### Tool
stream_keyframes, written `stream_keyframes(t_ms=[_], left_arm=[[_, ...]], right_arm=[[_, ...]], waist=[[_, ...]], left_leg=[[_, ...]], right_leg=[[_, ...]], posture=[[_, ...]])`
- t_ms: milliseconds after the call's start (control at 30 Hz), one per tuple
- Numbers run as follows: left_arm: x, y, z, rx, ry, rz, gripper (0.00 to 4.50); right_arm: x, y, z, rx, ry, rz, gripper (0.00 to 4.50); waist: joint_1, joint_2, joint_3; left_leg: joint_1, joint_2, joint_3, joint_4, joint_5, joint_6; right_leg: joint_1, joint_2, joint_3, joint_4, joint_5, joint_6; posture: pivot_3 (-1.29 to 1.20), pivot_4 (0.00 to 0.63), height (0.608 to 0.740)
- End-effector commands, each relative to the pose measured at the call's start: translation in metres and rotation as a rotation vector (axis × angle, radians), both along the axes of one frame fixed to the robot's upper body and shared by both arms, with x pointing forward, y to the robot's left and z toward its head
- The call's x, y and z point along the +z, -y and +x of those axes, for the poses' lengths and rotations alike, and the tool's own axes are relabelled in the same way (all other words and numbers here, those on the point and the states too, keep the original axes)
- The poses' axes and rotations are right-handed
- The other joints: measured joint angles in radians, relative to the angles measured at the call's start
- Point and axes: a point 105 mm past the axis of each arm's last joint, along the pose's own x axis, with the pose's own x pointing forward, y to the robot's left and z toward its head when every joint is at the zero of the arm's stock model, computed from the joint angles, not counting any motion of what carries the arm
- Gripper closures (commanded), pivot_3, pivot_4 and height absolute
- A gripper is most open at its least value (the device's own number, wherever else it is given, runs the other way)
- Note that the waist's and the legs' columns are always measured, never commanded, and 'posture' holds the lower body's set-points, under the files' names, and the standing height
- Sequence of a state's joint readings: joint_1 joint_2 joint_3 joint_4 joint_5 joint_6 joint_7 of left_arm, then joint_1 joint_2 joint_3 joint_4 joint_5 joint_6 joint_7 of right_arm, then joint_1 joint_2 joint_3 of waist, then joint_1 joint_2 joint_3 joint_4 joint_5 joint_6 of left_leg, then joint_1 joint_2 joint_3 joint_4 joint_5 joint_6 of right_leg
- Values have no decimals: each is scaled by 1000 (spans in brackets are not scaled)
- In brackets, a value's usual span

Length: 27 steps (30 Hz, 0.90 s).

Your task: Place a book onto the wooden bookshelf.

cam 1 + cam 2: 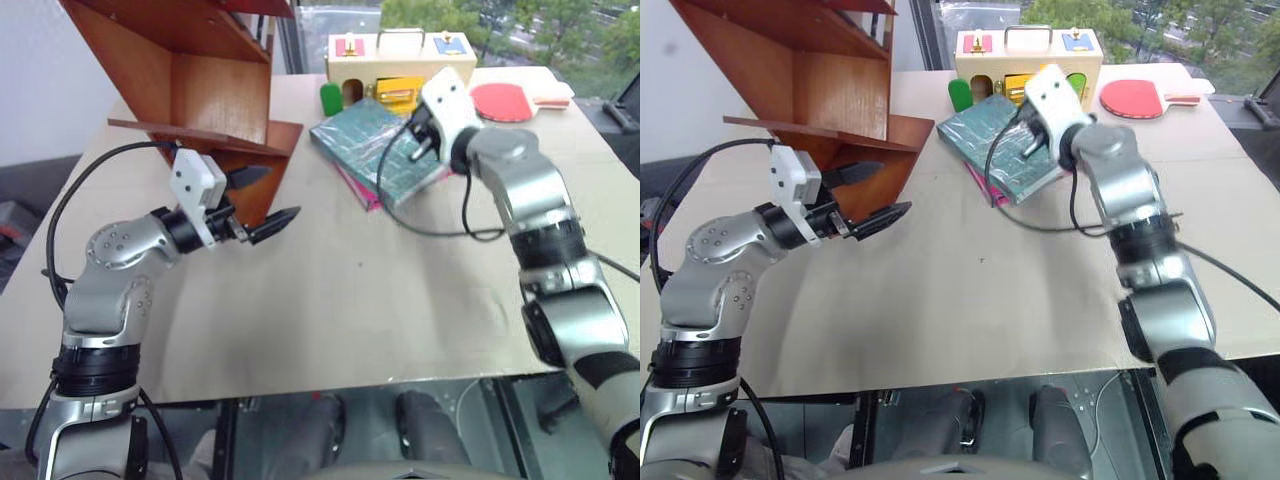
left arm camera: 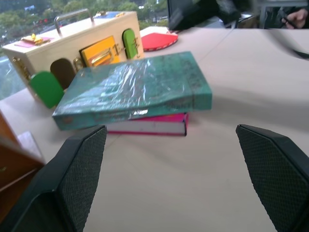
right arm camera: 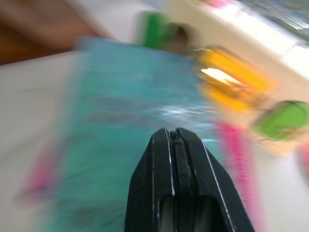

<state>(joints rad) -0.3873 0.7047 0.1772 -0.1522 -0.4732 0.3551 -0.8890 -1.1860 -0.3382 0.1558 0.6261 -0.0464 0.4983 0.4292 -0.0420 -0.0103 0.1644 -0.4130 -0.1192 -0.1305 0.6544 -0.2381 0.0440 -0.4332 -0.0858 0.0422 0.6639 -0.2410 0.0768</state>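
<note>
Two arms raised, left tool [image 1: 258, 203] spread wide, empty, right tool [image 3: 172, 137] pressed together over book [image 1: 375, 150].

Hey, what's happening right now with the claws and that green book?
Left gripper jaws open, empty, by the bookshelf. Right gripper jaws shut, empty, over the book. Book lies on a pink book, not yet picked up.

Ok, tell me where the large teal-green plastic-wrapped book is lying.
The large teal-green plastic-wrapped book lies on the table, stacked on a smaller magenta-pink book, just in front of the pale wooden box with coloured doors, right of the reddish-brown wooden bookshelf.
</note>
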Motion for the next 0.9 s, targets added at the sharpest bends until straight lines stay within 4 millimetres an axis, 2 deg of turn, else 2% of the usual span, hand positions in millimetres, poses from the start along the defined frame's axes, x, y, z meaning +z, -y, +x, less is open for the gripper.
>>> stream_keyframes(t_ms=[33,100,167,233,367,467,533,600,767,867,900], left_arm=[[12,2,-3,-6,57,6,0],[12,3,-4,-6,58,6,0],[11,3,-7,-5,60,4,0],[11,2,-10,6,62,3,0],[9,-4,-16,38,60,-7,0],[6,-4,-18,46,52,-11,0],[5,-2,-17,42,50,-13,0],[5,-1,-17,38,52,-16,0],[7,-1,-15,39,63,-26,0],[8,1,-14,33,65,-35,0],[8,2,-13,32,65,-37,0]], right_arm=[[-6,12,23,-86,17,-15,4405],[-32,17,27,-132,-40,-85,4405],[-64,12,23,-83,-116,-200,4405],[-89,-6,12,56,-241,-168,4405],[-114,-35,-13,349,-399,-184,4405],[-119,-38,-19,410,-407,-194,4405],[-115,-39,-18,412,-393,-153,4405],[-102,-35,-13,389,-338,-101,4405],[-34,-10,6,261,-177,173,4405],[11,47,23,-58,-10,276,4405],[11,61,26,-141,2,248,4405]], waist=[[-2,0,0],[-5,0,0],[-10,0,0],[-26,0,0],[-58,-4,-4],[-57,-3,-4],[-54,-1,-6],[-54,-1,-6],[-46,-1,-6],[-33,2,-4],[-28,2,-4]], left_leg=[[-1,0,0,0,0,0],[0,0,0,-1,0,0],[0,0,-1,-2,0,0],[-1,0,-1,-2,0,0],[4,1,-1,-1,0,0],[25,3,0,-6,-1,1],[33,4,0,-8,-4,4],[33,4,0,-7,-4,3],[28,4,0,-7,-1,-1],[19,3,0,-6,-1,-1],[12,2,0,-5,-1,-2]], right_leg=[[0,0,0,0,0,0],[-1,0,0,-1,0,0],[-1,0,0,-2,0,0],[-1,0,-1,-2,0,0],[3,0,1,-1,0,0],[20,6,3,-1,0,0],[26,6,3,0,0,0],[26,6,3,1,0,-1],[21,6,4,1,1,-2],[13,5,3,0,1,-2],[7,5,4,1,1,-2]], posture=[[0,150,740],[0,150,740],[0,150,740],[0,150,740],[0,150,740],[0,150,740],[0,150,740],[0,150,740],[0,150,740],[0,150,740],[0,150,740]])
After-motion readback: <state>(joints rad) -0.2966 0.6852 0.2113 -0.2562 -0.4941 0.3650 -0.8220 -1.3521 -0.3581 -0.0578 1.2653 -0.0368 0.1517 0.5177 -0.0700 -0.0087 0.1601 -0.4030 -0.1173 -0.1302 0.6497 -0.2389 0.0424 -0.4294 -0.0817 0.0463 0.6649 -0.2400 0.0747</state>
